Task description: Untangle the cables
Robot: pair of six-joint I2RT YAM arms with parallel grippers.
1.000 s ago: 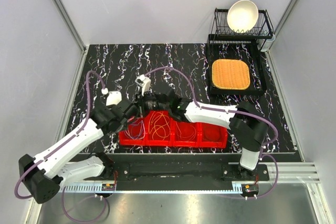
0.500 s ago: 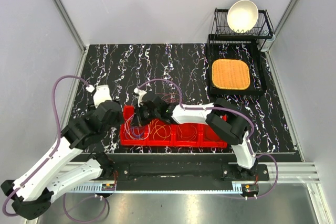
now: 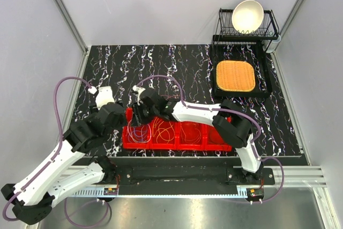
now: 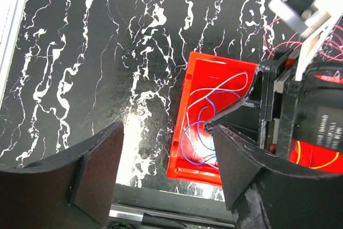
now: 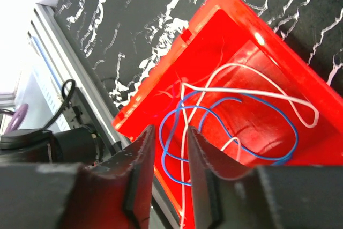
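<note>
A red tray (image 3: 217, 146) holds the cables. Blue (image 5: 225, 103) and white (image 5: 257, 71) cables lie looped together in its left compartment. Orange and yellow loops (image 3: 161, 130) lie in the compartment to its right. Thin red wires (image 4: 276, 44) lie on the table behind the tray. My right gripper (image 5: 170, 143) hangs just above the blue (image 4: 195, 132) and white cables, its jaws a narrow gap apart with nothing between them. My left gripper (image 4: 166, 181) is wide open and empty over the tray's left end. From above, the right gripper (image 3: 136, 122) is beside the left gripper (image 3: 123, 117).
A black dish rack with a white bowl (image 3: 247, 15) stands at the back right. An orange mat (image 3: 235, 75) lies on a black tray in front of it. The tray sits close to the table's front edge, next to the metal rail (image 3: 177, 178).
My left arm has moved up and its gripper has opened a little wider. My right gripper has moved down and now hangs over the left compartment.
</note>
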